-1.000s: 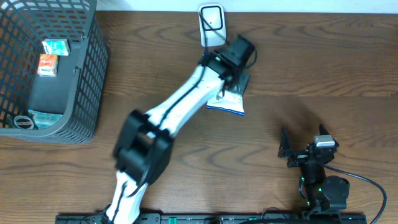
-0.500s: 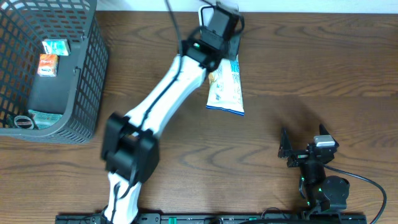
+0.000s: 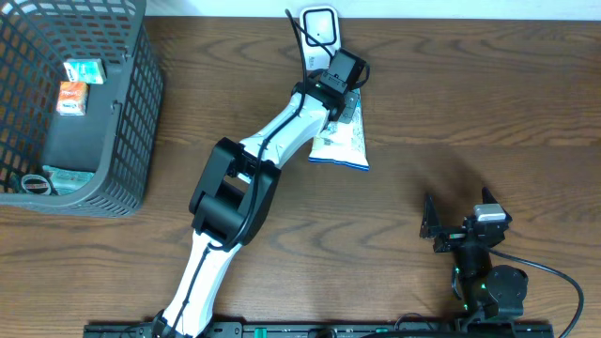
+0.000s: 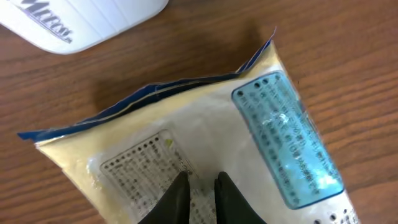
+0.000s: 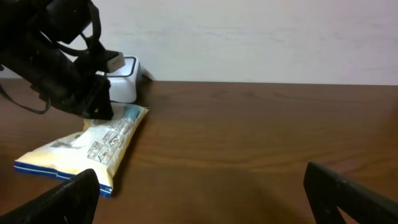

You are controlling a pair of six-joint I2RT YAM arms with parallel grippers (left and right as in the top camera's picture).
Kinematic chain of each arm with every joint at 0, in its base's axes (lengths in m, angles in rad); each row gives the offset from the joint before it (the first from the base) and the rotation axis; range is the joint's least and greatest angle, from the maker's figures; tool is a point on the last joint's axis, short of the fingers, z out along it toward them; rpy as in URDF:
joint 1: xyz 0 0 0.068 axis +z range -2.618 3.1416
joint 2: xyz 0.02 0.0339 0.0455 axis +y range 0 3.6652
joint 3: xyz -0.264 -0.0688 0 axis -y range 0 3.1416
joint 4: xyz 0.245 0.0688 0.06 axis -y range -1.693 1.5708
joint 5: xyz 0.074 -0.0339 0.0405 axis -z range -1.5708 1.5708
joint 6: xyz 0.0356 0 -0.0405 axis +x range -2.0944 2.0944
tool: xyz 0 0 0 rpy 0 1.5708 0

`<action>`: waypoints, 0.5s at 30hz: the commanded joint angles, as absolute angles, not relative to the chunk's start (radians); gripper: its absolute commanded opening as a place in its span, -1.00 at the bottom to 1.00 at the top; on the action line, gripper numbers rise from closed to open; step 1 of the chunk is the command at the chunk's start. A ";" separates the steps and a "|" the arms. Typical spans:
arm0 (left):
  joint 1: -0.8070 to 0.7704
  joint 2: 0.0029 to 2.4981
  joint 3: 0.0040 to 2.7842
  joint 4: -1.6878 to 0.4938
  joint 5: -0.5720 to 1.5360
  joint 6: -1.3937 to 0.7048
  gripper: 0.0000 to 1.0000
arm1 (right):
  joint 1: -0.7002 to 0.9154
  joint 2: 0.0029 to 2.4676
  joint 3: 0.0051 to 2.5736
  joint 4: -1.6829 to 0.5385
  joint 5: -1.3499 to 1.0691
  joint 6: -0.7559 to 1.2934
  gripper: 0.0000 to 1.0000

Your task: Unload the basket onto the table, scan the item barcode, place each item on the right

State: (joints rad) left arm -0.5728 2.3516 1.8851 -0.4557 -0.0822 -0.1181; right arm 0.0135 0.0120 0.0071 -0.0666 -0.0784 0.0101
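A pale snack packet [image 3: 340,143] with blue sealed ends lies on the wooden table just below the white scanner [image 3: 319,28]. My left gripper [image 3: 346,94] sits at the packet's scanner end. In the left wrist view its black fingers [image 4: 178,190] stand almost together, with a thin gap, pinched on the packet's [image 4: 205,124] printed face. A blue label shows on the packet at the right, and the scanner [image 4: 81,18] lies beyond. My right gripper [image 3: 458,221] rests near the front edge, wide open [image 5: 202,186] on nothing, facing the packet [image 5: 93,146].
A dark wire basket [image 3: 141,113] stands at the far left with small boxes [image 3: 73,84] and other items inside. A black cable runs from the right arm's base toward the table's right edge.
The left gripper swung up toward the scanner, then came back down a little. Its fingers have parted very slightly. The right arm has not moved.
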 commanded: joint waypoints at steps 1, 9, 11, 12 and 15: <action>-0.565 2.246 1.881 -0.502 -0.095 -0.085 -0.69 | 0.020 0.007 0.006 -0.071 -0.081 -0.001 0.99; -0.566 2.068 1.880 -0.740 -0.054 -0.087 -0.69 | 0.020 0.007 0.006 -0.071 -0.081 -0.001 0.99; -0.566 2.074 1.880 -0.767 0.029 -0.087 -0.69 | 0.020 0.007 0.006 -0.071 -0.081 -0.001 0.99; -0.566 2.082 1.879 -0.778 0.069 -0.087 -0.69 | 0.020 0.007 0.006 -0.071 -0.081 -0.001 0.99; -0.568 2.109 1.855 -0.800 0.151 -0.087 -0.69 | 0.020 0.007 0.006 -0.071 -0.081 -0.001 0.98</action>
